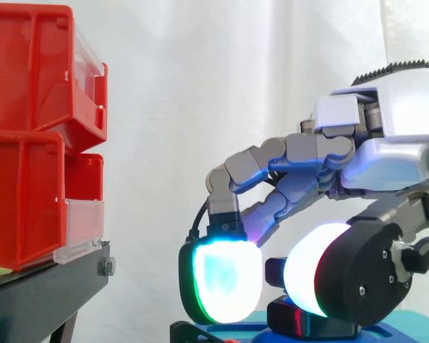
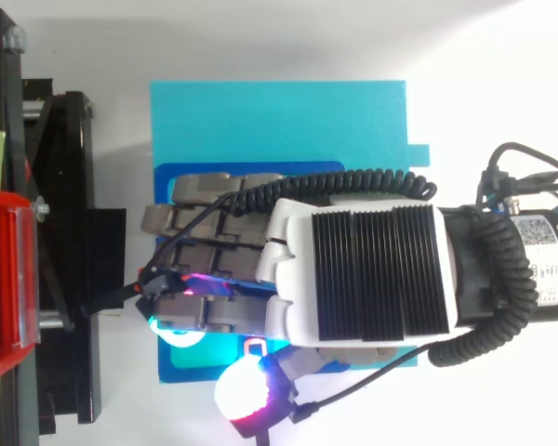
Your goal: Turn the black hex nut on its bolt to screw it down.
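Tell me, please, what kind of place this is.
Probably a robot laboratory test bench: a white curtain serves as backdrop, red bins sit stacked on a black stand, and a robot hand hangs over a blue plate.

The side camera sat close beside the work, level with it, facing the white curtain (image 1: 200,86), with the arm (image 2: 530,269) at its right edge. The top camera looked straight down from near. Both shared the hand (image 2: 372,269), blue base (image 2: 279,121) and red bins (image 1: 28,128).

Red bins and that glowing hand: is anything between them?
Nothing: in the side view the gap between the red bins and the hand is bare, with the white curtain behind it.
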Robot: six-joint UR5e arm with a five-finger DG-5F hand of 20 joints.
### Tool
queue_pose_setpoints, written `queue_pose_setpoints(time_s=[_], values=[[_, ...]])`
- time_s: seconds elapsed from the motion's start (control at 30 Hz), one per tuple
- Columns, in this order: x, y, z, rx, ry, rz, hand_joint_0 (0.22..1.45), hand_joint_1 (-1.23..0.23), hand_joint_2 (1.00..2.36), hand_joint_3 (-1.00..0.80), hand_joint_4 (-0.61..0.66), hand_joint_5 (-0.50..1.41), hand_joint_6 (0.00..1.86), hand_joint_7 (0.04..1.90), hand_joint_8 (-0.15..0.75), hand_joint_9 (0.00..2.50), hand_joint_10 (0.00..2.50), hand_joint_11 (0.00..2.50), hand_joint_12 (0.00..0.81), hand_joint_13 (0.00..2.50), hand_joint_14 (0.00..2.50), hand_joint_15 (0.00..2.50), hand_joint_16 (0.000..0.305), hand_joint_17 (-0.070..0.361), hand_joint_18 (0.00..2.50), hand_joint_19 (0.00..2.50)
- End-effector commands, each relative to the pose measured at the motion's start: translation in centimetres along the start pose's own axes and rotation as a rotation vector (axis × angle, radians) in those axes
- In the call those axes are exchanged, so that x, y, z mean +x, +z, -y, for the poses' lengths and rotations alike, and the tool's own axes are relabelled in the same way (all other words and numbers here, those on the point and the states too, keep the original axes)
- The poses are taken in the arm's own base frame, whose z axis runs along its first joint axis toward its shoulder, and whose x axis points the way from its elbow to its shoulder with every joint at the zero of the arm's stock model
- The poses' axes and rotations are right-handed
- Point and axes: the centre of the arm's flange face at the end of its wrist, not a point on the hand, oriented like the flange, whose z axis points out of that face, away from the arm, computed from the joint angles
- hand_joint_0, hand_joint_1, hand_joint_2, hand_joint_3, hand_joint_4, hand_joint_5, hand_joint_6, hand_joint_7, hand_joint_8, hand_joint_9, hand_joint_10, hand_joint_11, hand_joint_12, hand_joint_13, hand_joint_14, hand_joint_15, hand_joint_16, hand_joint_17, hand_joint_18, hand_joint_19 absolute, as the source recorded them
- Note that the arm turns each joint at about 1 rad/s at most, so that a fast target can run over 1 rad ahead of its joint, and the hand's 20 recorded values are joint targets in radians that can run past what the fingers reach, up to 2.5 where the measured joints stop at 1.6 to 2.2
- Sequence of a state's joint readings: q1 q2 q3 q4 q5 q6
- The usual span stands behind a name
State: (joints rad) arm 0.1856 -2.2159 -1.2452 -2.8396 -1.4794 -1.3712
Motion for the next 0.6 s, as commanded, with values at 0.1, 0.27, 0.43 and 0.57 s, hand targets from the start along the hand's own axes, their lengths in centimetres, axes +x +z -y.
queue_pose_setpoints(time_s=[0.1,0.27,0.43,0.57], values=[[0.0,-0.1,0.1,-0.011,-0.009,-0.014,0.54,-0.46,1.0,-0.5,0.21,-0.08,0.55,1.15,0.291,0.63,0.0,0.12,0.315,0.56,0.0,0.04,0.041,0.091,0.49,0.16],[-0.3,0.0,0.0,-0.012,-0.036,-0.008,0.53,-0.46,1.0,-0.5,0.22,-0.08,0.56,1.14,0.29,0.63,0.0,0.13,0.316,0.56,0.0,0.04,0.041,0.092,0.49,0.16],[-1.9,0.5,-0.1,-0.012,-0.044,0.0,0.53,-0.46,1.0,-0.5,0.22,-0.08,0.56,1.13,0.291,0.63,0.0,0.13,0.317,0.56,0.0,0.04,0.041,0.092,0.5,0.17],[-2.7,0.4,-0.1,-0.012,-0.053,-0.033,0.53,-0.46,1.0,-0.5,0.21,-0.08,0.58,1.11,0.291,0.63,0.0,0.13,0.319,0.57,0.0,0.05,0.041,0.092,0.5,0.17]])
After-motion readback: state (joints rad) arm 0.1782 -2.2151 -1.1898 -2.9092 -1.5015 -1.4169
